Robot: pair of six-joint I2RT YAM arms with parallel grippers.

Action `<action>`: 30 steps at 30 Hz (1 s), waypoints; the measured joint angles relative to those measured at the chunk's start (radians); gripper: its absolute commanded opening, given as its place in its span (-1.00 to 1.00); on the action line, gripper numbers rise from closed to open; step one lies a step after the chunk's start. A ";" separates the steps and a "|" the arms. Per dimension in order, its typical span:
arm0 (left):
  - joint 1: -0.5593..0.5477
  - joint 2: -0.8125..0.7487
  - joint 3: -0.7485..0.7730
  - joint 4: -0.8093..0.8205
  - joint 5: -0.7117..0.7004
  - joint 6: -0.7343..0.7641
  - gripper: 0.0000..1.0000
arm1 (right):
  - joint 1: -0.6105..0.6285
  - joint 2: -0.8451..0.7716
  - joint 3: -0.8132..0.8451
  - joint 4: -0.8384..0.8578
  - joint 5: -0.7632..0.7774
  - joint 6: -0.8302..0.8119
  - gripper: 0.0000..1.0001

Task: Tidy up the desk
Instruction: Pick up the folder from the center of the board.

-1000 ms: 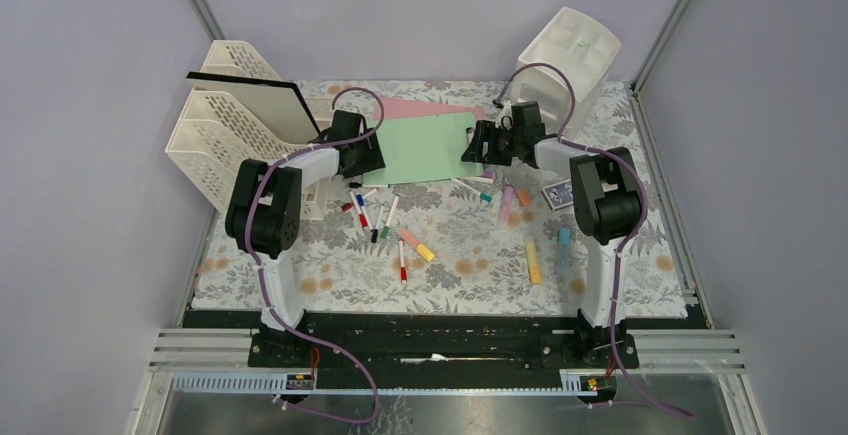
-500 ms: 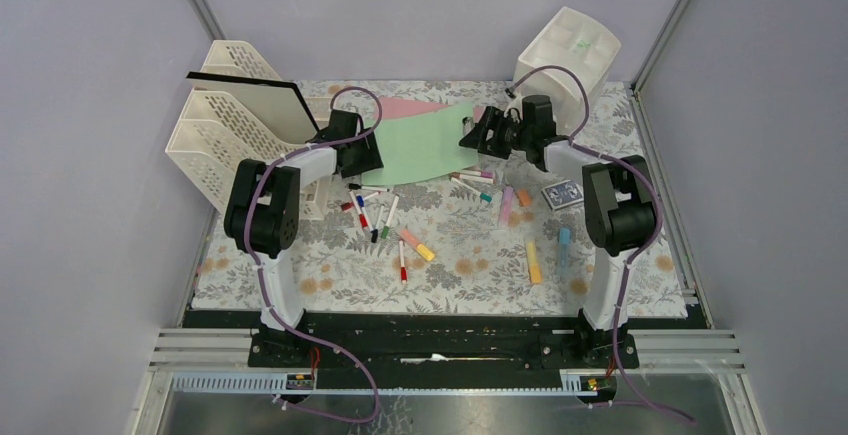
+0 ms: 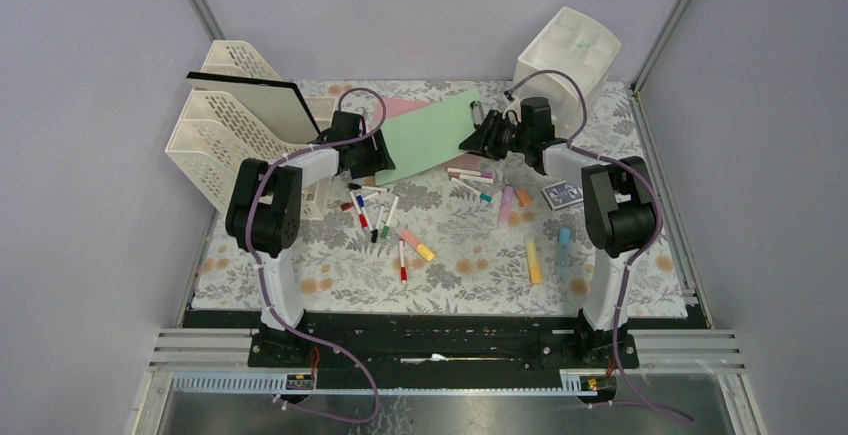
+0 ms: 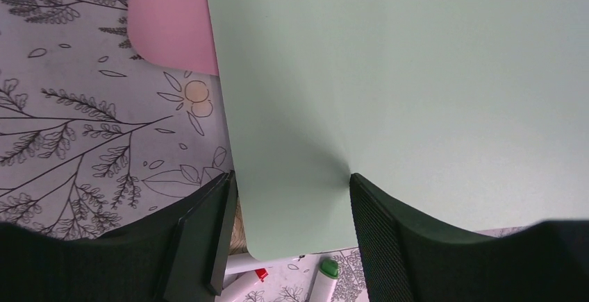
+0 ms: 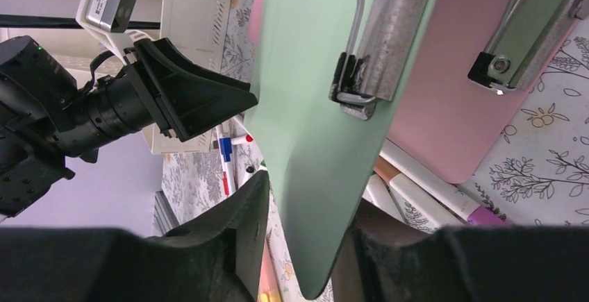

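Left of our left gripper [image 4: 290,184] the rack [image 3: 215,140] holds a white board with a black edge [image 3: 255,83]; behind our right gripper [image 5: 305,212] stands the drawer unit [image 3: 575,50], contents unclear. The right jaws are closing on the green board [image 4: 417,73] near its clip [image 5: 389,31]; the left stand half open about its corner, and we cannot tell whether they grip. The desk [image 3: 470,275] lies under both jaws, pens [image 3: 402,260] strewn nearer us, lilac walls [image 3: 420,5] around.

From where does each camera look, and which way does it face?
Top: high behind the left arm and right arm, facing down at the desk; both show.
Left wrist: down past left fingers onto the green board.
Right wrist: sideways toward the left arm; right fingers flank the green board.
Shared: both wrists see the green board.
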 measured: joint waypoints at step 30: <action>0.018 -0.212 0.066 -0.032 0.161 0.020 0.74 | -0.051 -0.061 0.059 -0.024 -0.152 -0.011 -1.00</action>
